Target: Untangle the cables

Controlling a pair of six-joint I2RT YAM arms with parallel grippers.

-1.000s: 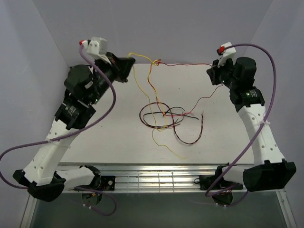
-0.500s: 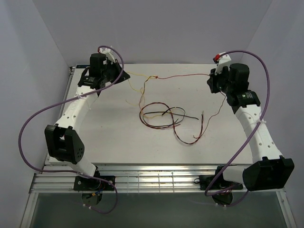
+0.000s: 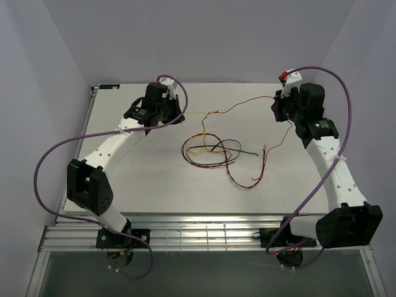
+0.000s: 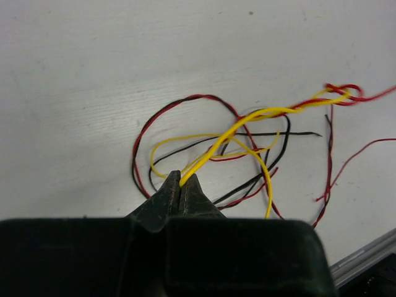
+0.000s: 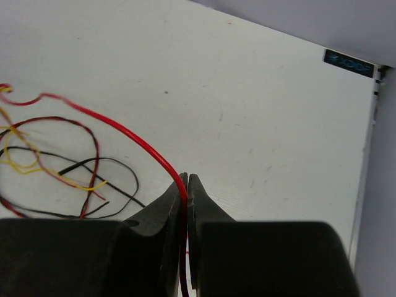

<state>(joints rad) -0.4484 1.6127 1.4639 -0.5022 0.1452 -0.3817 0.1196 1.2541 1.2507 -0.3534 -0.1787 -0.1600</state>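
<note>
A tangle of thin cables (image 3: 213,151) lies mid-table: red, black and yellow loops. My left gripper (image 3: 184,115) is shut on the yellow cable (image 4: 232,131), which runs from its tips up to a twist with the red one (image 3: 210,114). My right gripper (image 3: 275,106) is shut on the red cable (image 5: 133,139), which hangs slack across to that twist. A red-black strand (image 3: 257,176) trails to the front right. The bundle also shows in the left wrist view (image 4: 204,161) and at the left of the right wrist view (image 5: 55,161).
The white table (image 3: 142,179) has walls at the back and both sides. A slotted metal rail (image 3: 198,235) runs along the near edge by the arm bases. A small dark label (image 5: 348,63) sits at the far table corner.
My left arm has swung right and toward the table's middle with the yellow cable in it. The stretched span between the grippers has slackened and dropped. The right gripper has hardly moved.
</note>
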